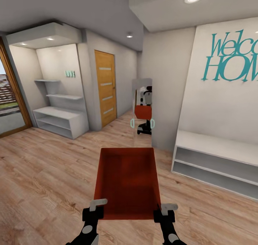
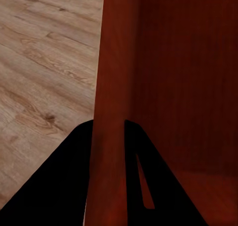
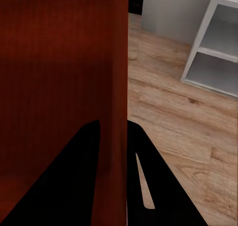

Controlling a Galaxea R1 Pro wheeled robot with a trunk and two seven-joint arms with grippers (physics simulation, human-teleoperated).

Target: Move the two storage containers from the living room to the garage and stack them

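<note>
A red-orange storage container (image 1: 126, 182), open at the top with thin plain walls and a darker inside, is held out in front of the robot above the light wood plank floor (image 1: 46, 173). It sits level, its long sides running away from the robot.

The left hand (image 1: 94, 210) is clamped on the near left corner, and the right hand (image 1: 165, 212) on the near right corner. In the left wrist view the dark fingers (image 2: 59, 186) straddle the container's left wall (image 2: 106, 112), one outside and one inside. The right wrist view shows the same grip on the right wall (image 3: 116, 87), fingers (image 3: 148, 186) either side.

Ahead, a narrow mirror (image 1: 142, 107) leans against a wall corner and reflects the robot with its load. A wooden door (image 1: 105, 87) stands to the left of it, beyond open floor. White shelves (image 1: 61, 110) fill an alcove at far left, beside a wood-framed glass door (image 1: 10, 94). A low white shelf unit (image 1: 215, 162) runs along the right wall under teal lettering (image 1: 233, 56).
</note>
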